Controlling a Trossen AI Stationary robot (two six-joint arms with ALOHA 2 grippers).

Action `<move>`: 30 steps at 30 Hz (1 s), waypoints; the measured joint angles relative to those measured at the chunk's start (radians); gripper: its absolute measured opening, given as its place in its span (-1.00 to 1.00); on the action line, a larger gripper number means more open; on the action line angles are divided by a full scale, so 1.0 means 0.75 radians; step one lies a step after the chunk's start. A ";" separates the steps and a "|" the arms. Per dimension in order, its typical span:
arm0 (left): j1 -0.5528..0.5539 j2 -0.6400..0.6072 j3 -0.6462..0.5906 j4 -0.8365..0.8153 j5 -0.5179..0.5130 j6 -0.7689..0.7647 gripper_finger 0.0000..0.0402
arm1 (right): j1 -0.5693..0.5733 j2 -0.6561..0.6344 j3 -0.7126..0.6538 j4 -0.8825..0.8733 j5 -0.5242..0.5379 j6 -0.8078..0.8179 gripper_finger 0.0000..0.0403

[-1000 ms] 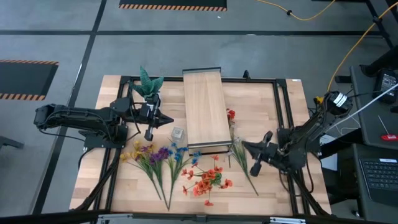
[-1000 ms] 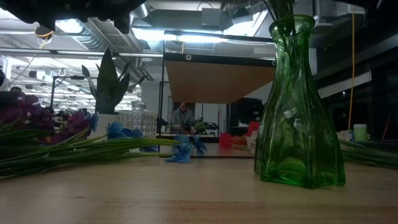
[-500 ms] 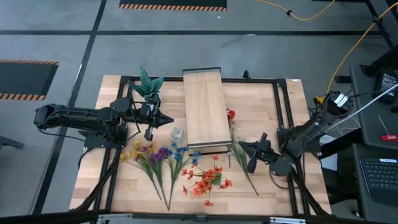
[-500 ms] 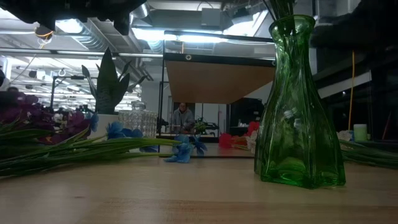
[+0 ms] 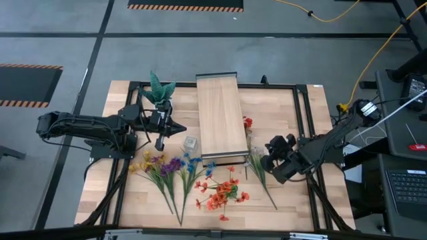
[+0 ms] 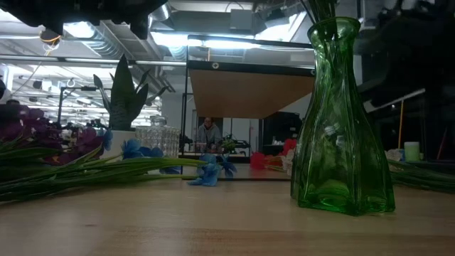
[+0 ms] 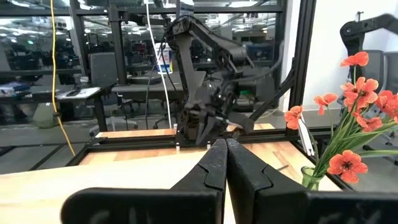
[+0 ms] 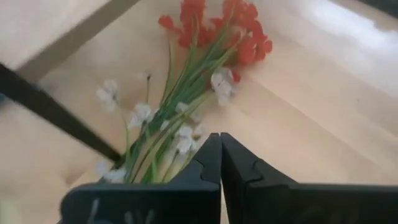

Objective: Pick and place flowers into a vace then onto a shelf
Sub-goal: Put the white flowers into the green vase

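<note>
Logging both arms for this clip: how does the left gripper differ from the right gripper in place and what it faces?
The left gripper is on the table's left side beside the spiky potted plant; the right gripper is on the right side, by the shelf's near corner. The left wrist view looks level across the table at the other arm; the right wrist view looks down at white and red flowers. Both have their fingers pressed shut on nothing.

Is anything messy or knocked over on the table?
Nothing is knocked over. Loose flowers lie flat on the table instead of in a vase, and the shelf is bare.
</note>
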 joint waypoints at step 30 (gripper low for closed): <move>0.000 0.000 0.000 -0.071 0.000 0.032 -0.98 | 0.337 0.446 0.551 -0.385 -0.394 0.244 -0.72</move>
